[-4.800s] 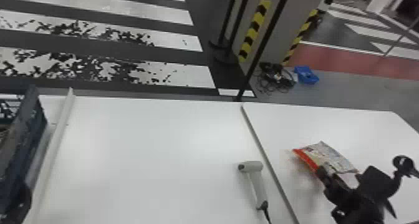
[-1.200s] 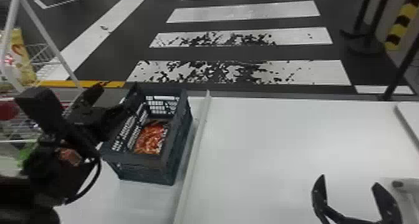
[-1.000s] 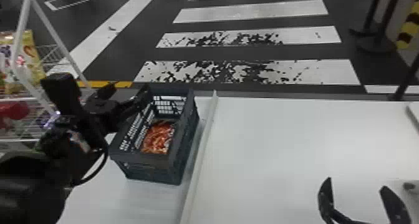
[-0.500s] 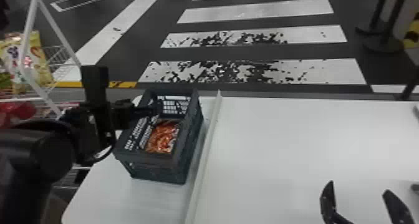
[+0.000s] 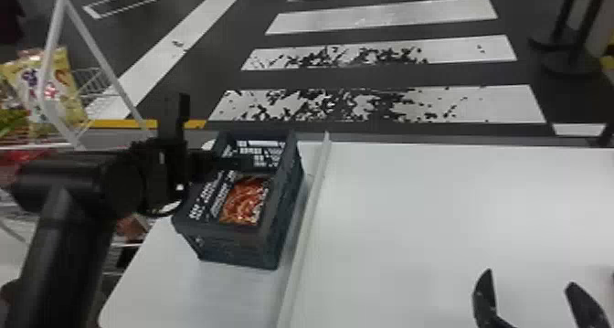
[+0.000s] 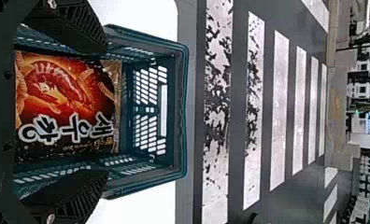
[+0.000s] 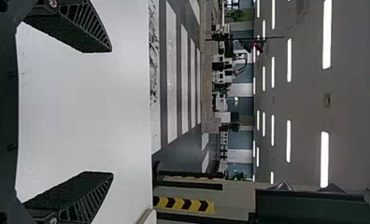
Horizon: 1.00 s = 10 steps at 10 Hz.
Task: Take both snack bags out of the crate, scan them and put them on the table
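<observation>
To the left of the dark blue-green plastic crate [image 5: 285, 213], our black left arm [image 5: 87, 185] has just swung in, bringing the two-fingered left gripper [image 6: 106, 111] over its opening. Its fingers stand wide apart with nothing between them clamped, so we judge that the grasp comes next: lower, then close on the bag without catching the crate's walls. The glossy red-orange and black snack bag [image 5: 246, 201] lies inside the crate; seeing just this one in there, we take the other to be out already. Right of the crate runs a long pale raised strip [image 5: 306, 222], then the smooth white table [image 5: 434, 222]. Well to the crate's right, our black right gripper [image 5: 530, 279] waits empty above the table, fingers spread.
</observation>
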### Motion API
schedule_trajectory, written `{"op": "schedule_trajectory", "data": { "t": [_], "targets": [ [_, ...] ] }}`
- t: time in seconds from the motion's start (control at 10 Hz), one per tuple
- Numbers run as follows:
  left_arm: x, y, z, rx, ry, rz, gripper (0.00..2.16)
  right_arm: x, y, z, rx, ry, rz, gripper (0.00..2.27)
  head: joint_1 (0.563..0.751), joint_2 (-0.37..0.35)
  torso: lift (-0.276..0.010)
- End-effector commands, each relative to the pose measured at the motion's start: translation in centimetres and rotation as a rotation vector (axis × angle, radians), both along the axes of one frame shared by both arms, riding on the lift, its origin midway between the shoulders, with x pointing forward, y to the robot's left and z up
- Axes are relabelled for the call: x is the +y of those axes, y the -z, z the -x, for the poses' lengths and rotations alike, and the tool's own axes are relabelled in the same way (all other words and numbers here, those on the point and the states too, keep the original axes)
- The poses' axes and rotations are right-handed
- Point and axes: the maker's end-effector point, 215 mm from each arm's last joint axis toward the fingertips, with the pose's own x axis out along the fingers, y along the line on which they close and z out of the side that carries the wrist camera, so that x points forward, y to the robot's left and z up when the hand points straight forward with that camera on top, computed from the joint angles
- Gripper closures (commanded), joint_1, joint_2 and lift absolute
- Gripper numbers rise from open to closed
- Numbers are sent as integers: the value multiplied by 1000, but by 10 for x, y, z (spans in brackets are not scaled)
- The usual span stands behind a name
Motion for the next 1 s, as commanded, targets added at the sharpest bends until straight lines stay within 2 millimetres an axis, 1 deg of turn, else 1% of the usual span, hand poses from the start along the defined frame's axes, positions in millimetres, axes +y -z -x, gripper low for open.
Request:
{"op": "schedule_trajectory", "data": {
  "t": [0.0,0.3,0.6,0.9],
  "targets": [
    [-4,18,-9,45,0,5,76,0,3,0,6,-2,1,43,695,256,-92],
    [-9,56,-10,116,-23,25,76,0,9,-1,17,-4,4,43,695,243,-92],
    [1,79,-2,163,-43,19,80,1,12,-5,19,-10,3,43,695,246,-92],
    [7,101,4,203,-60,23,83,9,16,-10,30,-31,6,43,695,258,-92]
  ]
}}
